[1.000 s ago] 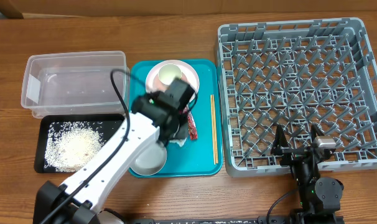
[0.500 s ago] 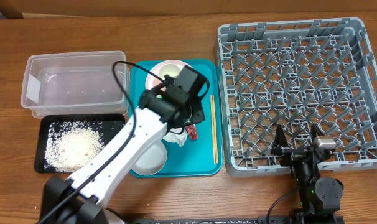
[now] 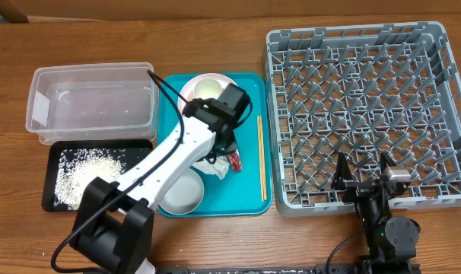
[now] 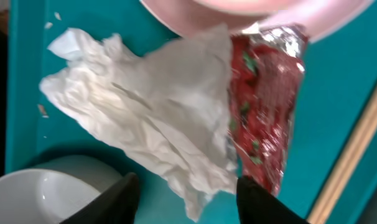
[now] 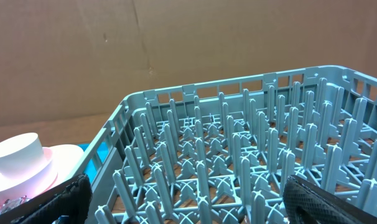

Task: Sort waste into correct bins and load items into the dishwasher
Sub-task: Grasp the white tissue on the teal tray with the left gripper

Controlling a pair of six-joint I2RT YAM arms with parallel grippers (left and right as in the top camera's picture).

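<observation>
Left wrist shows tool spread above napkin and wrapper.

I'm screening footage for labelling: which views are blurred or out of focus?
Left wrist: napkin and red wrapper soft, left fingers blurred. Right wrist: dish rack sharp, right fingers blurred at the corners. Overhead: sharp, evenly lit.

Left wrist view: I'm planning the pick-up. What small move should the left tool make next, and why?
Probably lower and close on the crumpled white paper napkin: the open left tool hangs over its lower edge, on the teal rectangular tray against the crinkled red plastic wrapper.
</observation>
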